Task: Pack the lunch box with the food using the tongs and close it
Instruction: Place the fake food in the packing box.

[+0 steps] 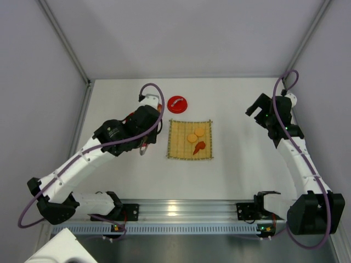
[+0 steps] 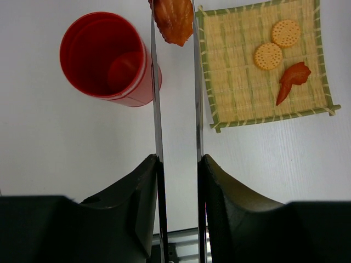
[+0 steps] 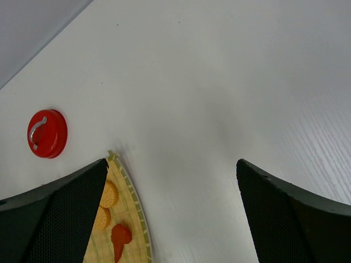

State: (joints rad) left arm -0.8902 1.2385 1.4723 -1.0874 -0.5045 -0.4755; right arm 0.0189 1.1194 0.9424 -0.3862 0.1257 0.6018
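Observation:
In the left wrist view my left gripper is shut on the silver tongs. The tong tips pinch a reddish-brown piece of food above the table, between the lunch box and the mat. The open red lunch box stands upright just left of the tongs. Two round crackers and a red chunk lie on the bamboo mat. The red lid lies behind the mat. My right gripper hangs open and empty at the far right.
The mat sits at the table's middle. The left arm reaches over the area left of it and covers the lunch box in the top view. An aluminium rail runs along the near edge, and walls close in the table's sides.

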